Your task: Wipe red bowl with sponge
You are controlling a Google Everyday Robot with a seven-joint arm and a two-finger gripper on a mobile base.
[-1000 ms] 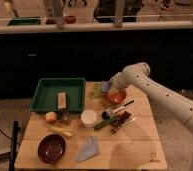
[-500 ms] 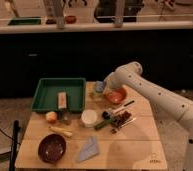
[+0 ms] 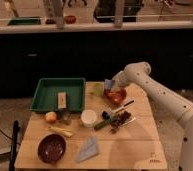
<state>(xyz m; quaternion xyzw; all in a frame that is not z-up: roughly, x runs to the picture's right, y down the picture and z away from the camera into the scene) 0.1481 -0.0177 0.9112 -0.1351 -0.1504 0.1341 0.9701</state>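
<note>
Red bowl [image 3: 115,96] sits beneath the jaws gripping the sponge [image 3: 109,84].

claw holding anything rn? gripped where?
Apparently the sponge, in the claw over the red bowl; which part of it is gripped cannot be told.

We see the red bowl [image 3: 116,96], shallow, round and orange-red, sitting upright toward the far right of the surface [image 3: 135,145]. The sponge [image 3: 109,84], a small bluish-grey block, is held in the end effector [image 3: 112,87] at the bowl's far-left rim.
</note>
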